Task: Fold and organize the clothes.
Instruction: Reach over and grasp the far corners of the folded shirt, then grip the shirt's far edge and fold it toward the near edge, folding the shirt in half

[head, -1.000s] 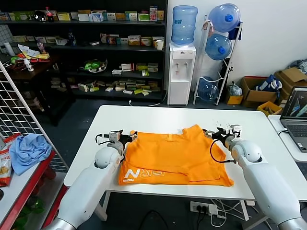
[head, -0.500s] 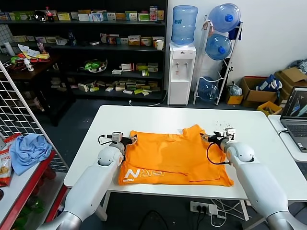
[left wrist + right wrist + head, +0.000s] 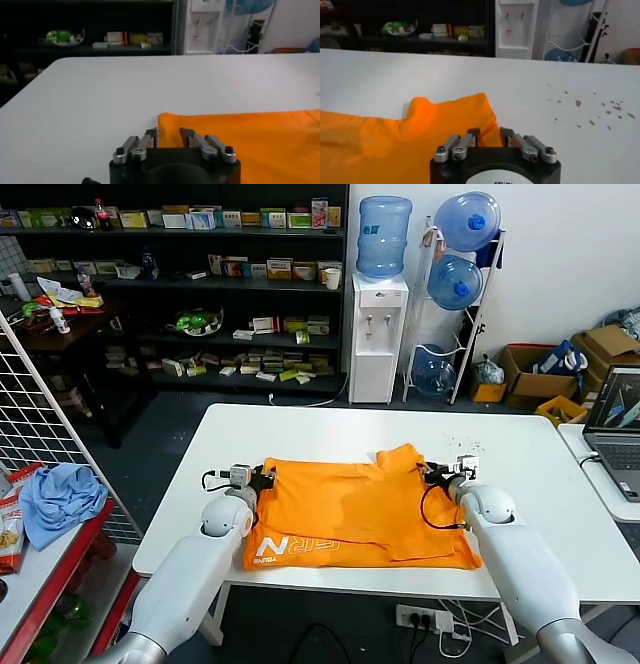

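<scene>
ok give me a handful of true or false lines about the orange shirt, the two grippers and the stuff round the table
1. The orange T-shirt lies flat on the white table. True.
2. The left gripper is at the shirt's far left corner, fingers open. True.
3. The right gripper holds the shirt lifted well above the table. False: it sits low at the shirt's far right edge, fingers open, and the cloth lies on the tabletop.
4. The white lettering is on the shirt's far edge. False: it is along the near edge, toward the robot's left.
5. A light blue cloth lies on top of the shirt. False: it lies off the table, to the robot's left.
</scene>
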